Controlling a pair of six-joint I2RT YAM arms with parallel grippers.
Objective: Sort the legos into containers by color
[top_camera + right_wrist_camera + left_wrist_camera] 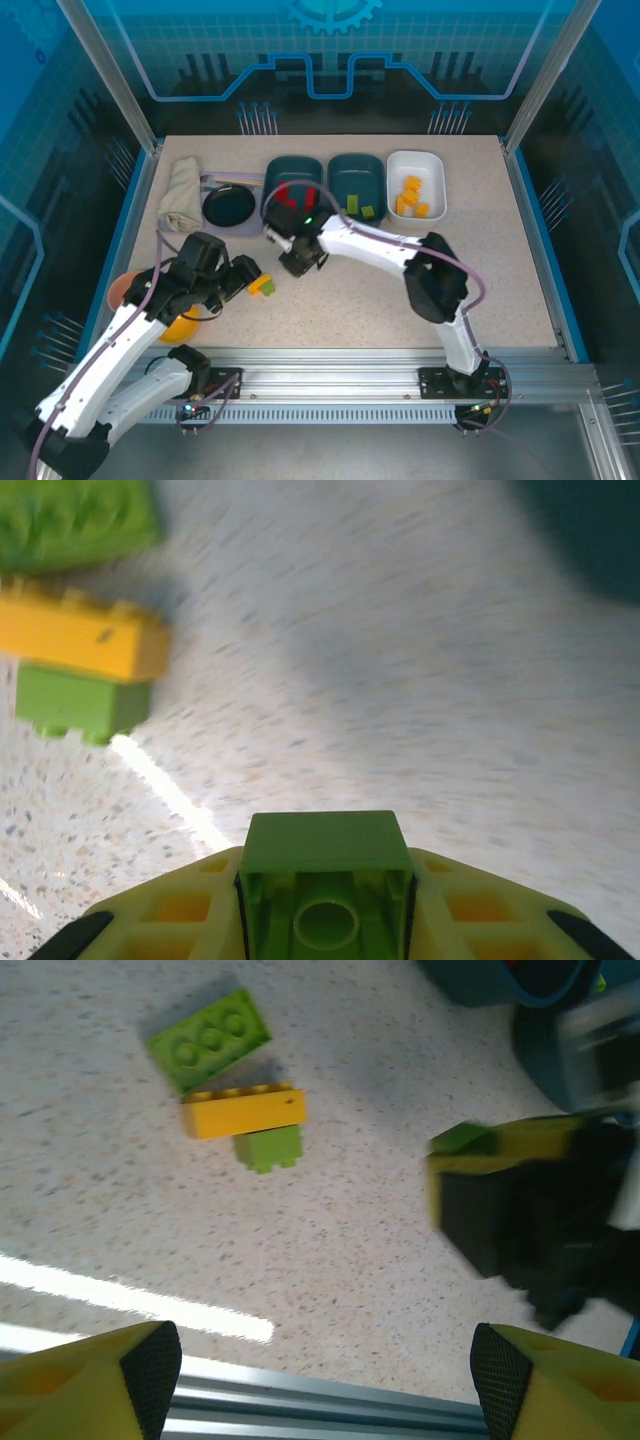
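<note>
— Legos (243, 1110) loose on the table below the left jaws: one yellow, two green. And the right jaws?
— Clamped on a green brick (322, 865). The left jaws gape wide, empty. Next, I'd carry it to the middle teal tray (358, 178) holding greens.

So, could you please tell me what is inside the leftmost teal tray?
I can see red bricks in the leftmost teal tray; the right arm crosses over its near end, so anything there is hidden.
</note>
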